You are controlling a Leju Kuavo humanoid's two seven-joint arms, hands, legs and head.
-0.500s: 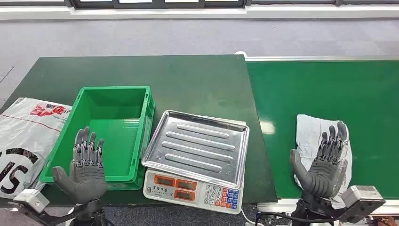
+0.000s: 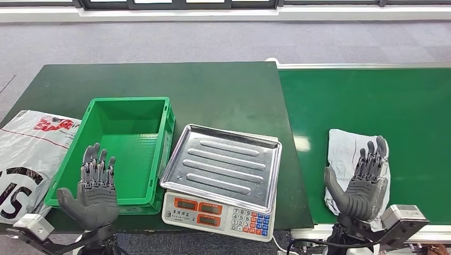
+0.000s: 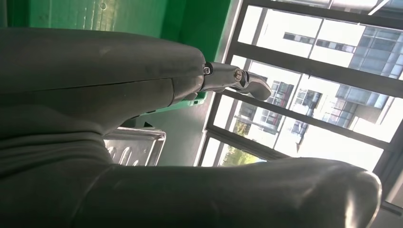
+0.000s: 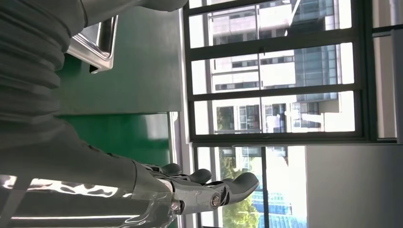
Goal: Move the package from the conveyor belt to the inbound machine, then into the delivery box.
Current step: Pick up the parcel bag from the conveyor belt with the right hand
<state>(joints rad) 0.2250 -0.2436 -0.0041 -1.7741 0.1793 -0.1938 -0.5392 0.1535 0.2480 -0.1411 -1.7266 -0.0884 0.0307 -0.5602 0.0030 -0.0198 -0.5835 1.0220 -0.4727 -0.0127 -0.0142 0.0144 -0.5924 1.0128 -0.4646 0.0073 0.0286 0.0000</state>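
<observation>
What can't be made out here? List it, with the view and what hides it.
- Package: head view, its near part is hidden behind the right hand.
- Scale readouts: head view, too small to read.
- Printed bag: head view, cut off by the left edge.
- Green bin: its near wall is partly behind the left hand.

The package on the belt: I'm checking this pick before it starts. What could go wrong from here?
1. The package is a limp, crumpled bag lying flat on the belt; the open right hand may pinch only loose film and let it slip.
2. It lies near the belt's near edge, so a push might slide it off.
3. Carried left, it could sag and catch the scale tray's rim.
</observation>
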